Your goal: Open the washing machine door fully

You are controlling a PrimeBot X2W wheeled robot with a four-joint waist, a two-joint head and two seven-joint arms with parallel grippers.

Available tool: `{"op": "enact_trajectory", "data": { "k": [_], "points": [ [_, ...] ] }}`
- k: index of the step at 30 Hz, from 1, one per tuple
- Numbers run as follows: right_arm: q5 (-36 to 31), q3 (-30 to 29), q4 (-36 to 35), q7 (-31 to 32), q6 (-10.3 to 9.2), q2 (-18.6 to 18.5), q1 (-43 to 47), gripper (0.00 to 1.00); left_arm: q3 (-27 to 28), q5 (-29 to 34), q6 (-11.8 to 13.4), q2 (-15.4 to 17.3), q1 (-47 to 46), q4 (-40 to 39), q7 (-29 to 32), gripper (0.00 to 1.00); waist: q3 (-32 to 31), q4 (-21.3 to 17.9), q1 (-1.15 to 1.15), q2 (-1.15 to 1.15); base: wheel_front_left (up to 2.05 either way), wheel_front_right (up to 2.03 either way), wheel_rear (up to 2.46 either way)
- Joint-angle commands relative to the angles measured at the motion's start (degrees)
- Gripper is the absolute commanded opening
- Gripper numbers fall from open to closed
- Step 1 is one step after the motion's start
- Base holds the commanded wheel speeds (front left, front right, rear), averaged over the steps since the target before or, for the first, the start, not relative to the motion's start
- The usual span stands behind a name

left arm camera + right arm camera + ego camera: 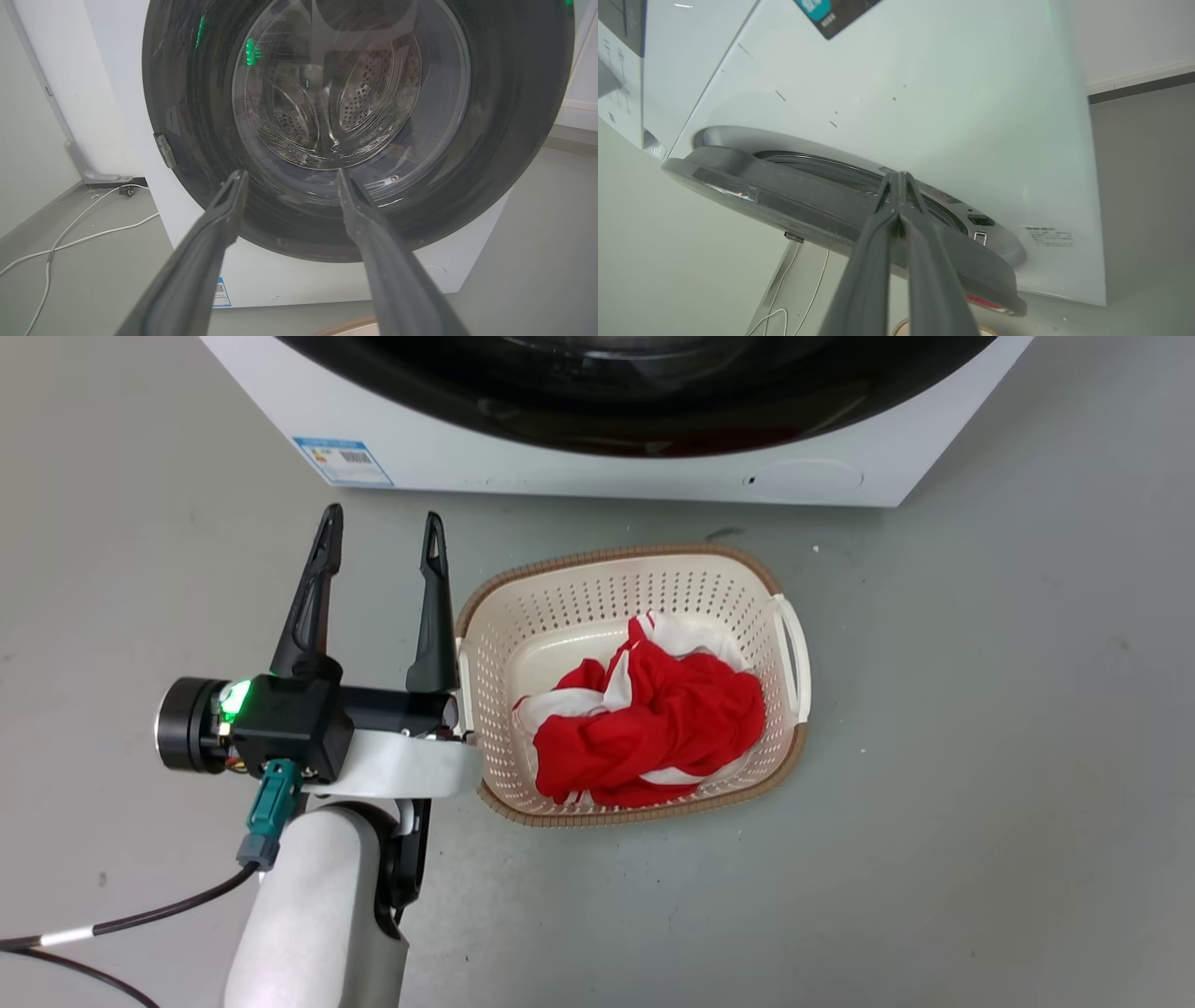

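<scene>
The washing machine point(467, 457) stands at the top of the head view, its glossy black washing machine door point(653, 411) cut off by the frame edge. My left gripper point(383, 537) is open on the floor side, left of the basket, with nothing between its fingers. In the left wrist view the left gripper point(290, 173) faces the lower part of the washing machine door point(187, 116), short of it. In the right wrist view the washing machine door point(784, 200) is seen edge-on, standing slightly off the white front point(924, 93). My right gripper point(901, 176) is shut, its tips at that gap.
A cream perforated basket point(644, 579) holding a red and white cloth point(653, 719) sits on the grey floor right in front of the machine, touching my left wrist. A white cable point(70, 238) trails on the floor left of the machine, by the wall.
</scene>
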Motion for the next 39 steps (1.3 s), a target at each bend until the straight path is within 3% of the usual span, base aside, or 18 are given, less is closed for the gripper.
{"op": "enact_trajectory", "data": {
  "k": [1,16,39],
  "points": [
    [-1.08,0.00,0.82,0.66,-0.02,0.80,-1.90,0.00,-0.17,0.40,0.38,-0.07,-1.37,-0.38,-0.12,1.00,1.33,0.35,-0.01,0.00,0.00,0.00,0.00],
    [-6.14,-0.53,1.45,5.34,-0.01,4.15,-3.86,0.00,-1.80,0.15,1.18,-0.09,-3.32,-1.23,-0.12,1.00,5.62,1.50,-0.01,0.00,0.00,0.00,0.00],
    [-0.26,-6.75,-4.52,23.71,-0.01,7.50,5.11,0.00,-1.77,-0.46,1.61,-0.09,-2.78,0.47,-0.12,1.00,2.19,0.33,-0.01,0.00,0.00,0.00,0.00]
  ]
}}
